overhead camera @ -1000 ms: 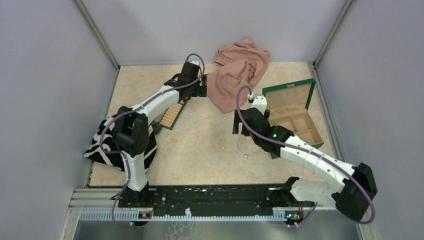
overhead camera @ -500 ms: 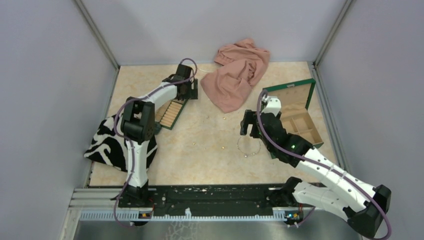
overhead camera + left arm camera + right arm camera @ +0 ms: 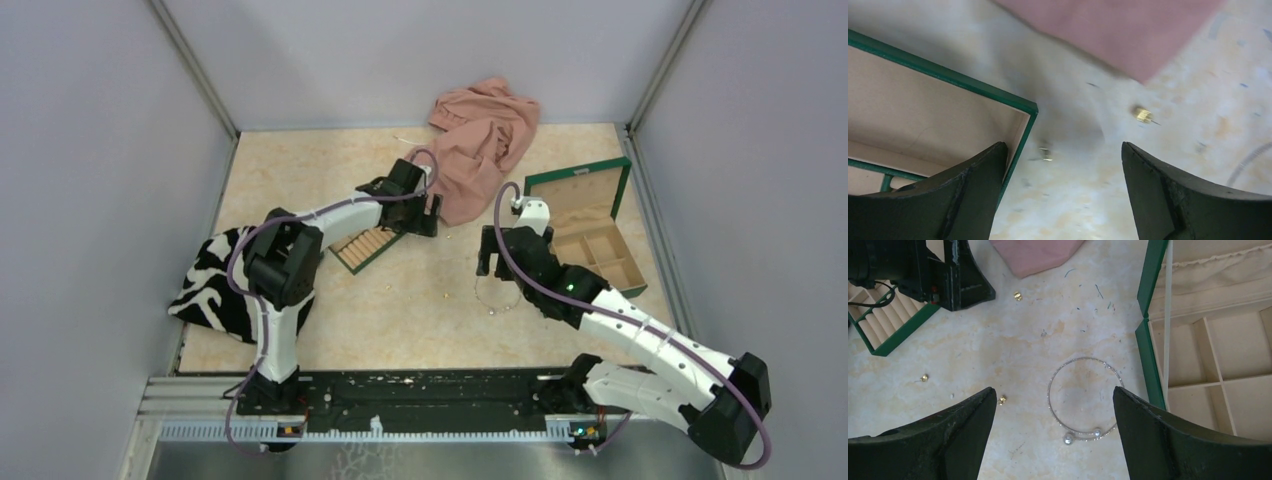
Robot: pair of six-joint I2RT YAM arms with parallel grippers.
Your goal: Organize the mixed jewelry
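Right wrist: necklace (image 3: 1049, 392) between tool (image 3: 1053, 390) fingers (image 3: 1158, 440)

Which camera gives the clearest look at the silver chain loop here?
Right wrist: the whole chain loop lies flat between its open fingers, both bead ends clear. Top external shows it small and faint beside the right arm. Left wrist catches at most a thin arc at its right edge.
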